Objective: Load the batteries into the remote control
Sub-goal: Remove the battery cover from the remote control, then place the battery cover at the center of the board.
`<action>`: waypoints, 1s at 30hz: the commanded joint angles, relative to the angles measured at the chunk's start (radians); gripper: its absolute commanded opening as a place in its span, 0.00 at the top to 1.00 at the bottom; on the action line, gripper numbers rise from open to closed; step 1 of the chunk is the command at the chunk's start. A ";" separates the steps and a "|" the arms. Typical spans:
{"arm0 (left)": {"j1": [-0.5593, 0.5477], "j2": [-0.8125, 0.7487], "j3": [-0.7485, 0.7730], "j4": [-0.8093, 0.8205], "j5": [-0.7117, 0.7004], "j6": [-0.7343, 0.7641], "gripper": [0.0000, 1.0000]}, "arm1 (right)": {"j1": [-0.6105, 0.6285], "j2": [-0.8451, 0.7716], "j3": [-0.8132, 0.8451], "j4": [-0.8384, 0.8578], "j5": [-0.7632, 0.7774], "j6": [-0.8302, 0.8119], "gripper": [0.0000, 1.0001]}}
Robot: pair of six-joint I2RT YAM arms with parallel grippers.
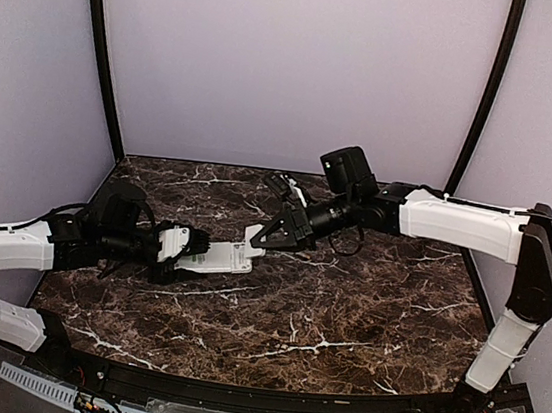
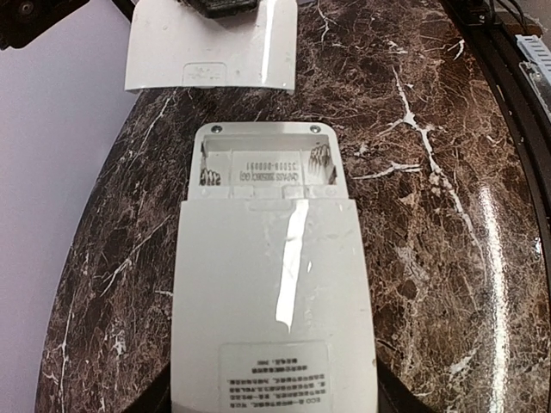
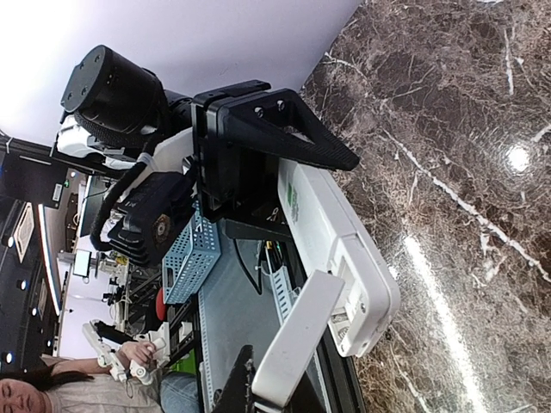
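1. Flat white rectangular plastic remote control [image 1: 224,258]: left of the table's centre, held lengthwise left to right with its back face up. A printed label [image 2: 275,379] sits at the gripped end. The remote is held clear of the tabletop.
2. Battery bay [image 2: 263,163]: uncovered, at the remote's right-hand end. It shows small coil springs [image 2: 320,159] at its sides and a line of moulded print on its floor.
3. Thin white plastic battery cover [image 2: 211,52]: just beyond the open end of the remote and apart from it, with a strip of marble showing between. In the right wrist view it tilts close over the bay.
4. Left gripper [image 1: 195,250]: clenched on the remote's left end, with black fingers [image 3: 284,138] on either side of the body.
5. Right gripper [image 1: 265,233]: reaching in from the far right and clamped on the battery cover.
6. Dark brown marble-pattern table [image 1: 343,316], white-veined: lies under both arms.
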State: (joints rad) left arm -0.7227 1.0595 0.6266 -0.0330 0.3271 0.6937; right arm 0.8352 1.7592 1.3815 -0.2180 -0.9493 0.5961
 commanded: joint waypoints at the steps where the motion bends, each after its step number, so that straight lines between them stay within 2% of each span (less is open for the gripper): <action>1: 0.000 -0.008 0.009 -0.012 -0.003 -0.003 1.00 | -0.027 -0.039 0.036 -0.102 0.037 -0.054 0.96; 3: 0.000 -0.011 0.009 -0.014 -0.008 -0.002 1.00 | -0.066 -0.061 0.060 -0.227 0.122 -0.101 0.96; 5: 0.000 -0.014 0.008 -0.013 -0.013 -0.002 1.00 | -0.114 -0.085 0.099 -0.398 0.281 -0.183 0.95; 9: 0.000 -0.020 0.009 -0.013 -0.016 0.000 1.00 | -0.183 -0.086 0.147 -0.697 0.815 -0.296 0.91; 12: 0.001 -0.025 0.009 -0.014 -0.014 -0.001 1.00 | -0.237 -0.022 0.135 -0.822 0.984 -0.337 0.90; 19: 0.001 -0.034 0.006 -0.012 -0.018 0.001 1.00 | -0.271 0.123 0.070 -0.857 1.203 -0.359 0.90; 25: 0.000 -0.039 0.004 -0.013 -0.019 0.002 1.00 | -0.272 0.240 0.043 -0.875 1.294 -0.361 0.92; 30: 0.000 -0.040 0.003 -0.009 -0.020 0.003 1.00 | -0.268 0.272 0.020 -0.871 1.286 -0.365 0.88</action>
State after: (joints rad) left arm -0.7227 1.0451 0.6266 -0.0429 0.3054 0.6945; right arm 0.5663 2.0125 1.4239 -1.0779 0.3073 0.2390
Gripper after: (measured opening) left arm 0.564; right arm 0.097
